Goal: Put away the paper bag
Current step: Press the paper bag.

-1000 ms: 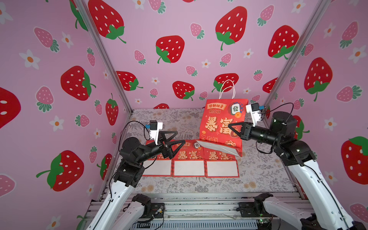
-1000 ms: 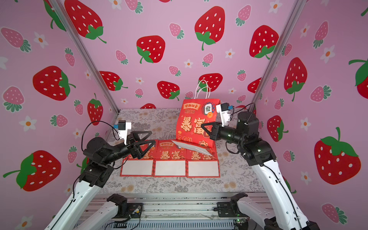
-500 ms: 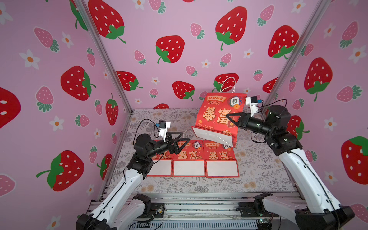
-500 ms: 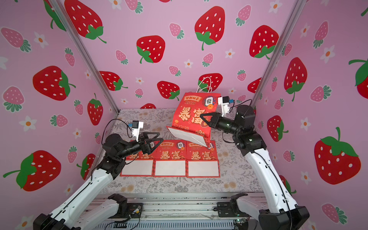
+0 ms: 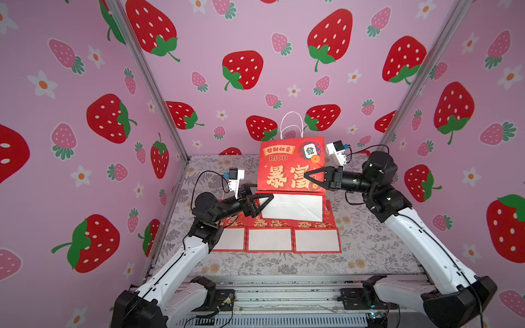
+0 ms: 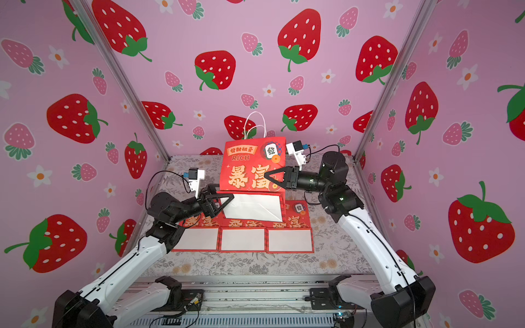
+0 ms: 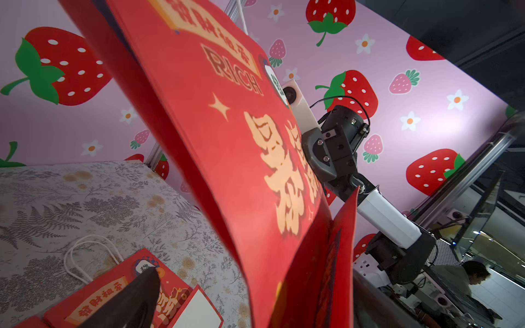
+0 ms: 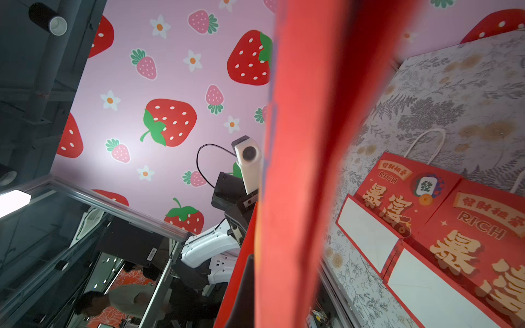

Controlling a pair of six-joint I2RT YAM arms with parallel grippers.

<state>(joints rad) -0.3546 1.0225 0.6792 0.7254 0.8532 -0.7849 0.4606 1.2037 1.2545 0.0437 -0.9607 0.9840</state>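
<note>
Left arm [image 5: 176,264]: rises from the lower left of the frame, elbow bent, forearm reaching toward the centre.
Left claw [image 5: 264,192]: jaws spread wide; one dark finger [image 7: 133,298] shows in its wrist view.
Right arm [image 5: 426,247]: climbs from the lower right, elbow bent, wrist about level, pointing left.
Right claw [image 5: 306,176]: pinched tight, tips together, higher in frame than the left claw.

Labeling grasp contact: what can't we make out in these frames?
- Where the right gripper fingers pinch the held bag: top views show only their outer side; right wrist view is blurred red paper.
- Whether the open left gripper touches the bag's white bottom: overlap in both top views.
- Flat bags behind: partly covered by the held bag.
</note>
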